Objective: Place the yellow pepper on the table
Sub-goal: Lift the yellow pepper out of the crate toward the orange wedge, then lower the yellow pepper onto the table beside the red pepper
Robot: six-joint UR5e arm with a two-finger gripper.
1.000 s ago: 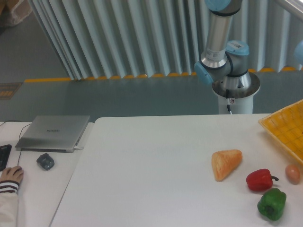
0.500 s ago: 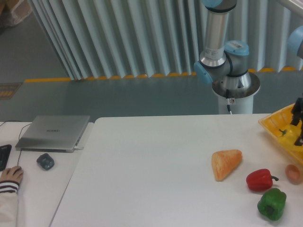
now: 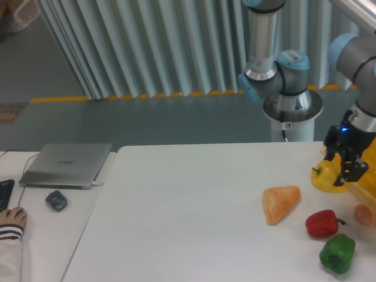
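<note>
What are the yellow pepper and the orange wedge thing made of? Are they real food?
The yellow pepper, held in the tool, looks smooth and glossy with an even color, so it may be plastic, though the picture cannot rule out a real one. The orange wedge looks matte and a bit mottled, like bread crust or foam. I cannot tell which.

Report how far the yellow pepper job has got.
Done: the gripper has the yellow pepper in its fingers, and the pepper is clear of the yellow basket at the right edge. In hand: the pepper hangs above the table, up and right of the orange wedge and above the red pepper. Left: lower it onto bare tabletop, open the gripper and withdraw.
</note>
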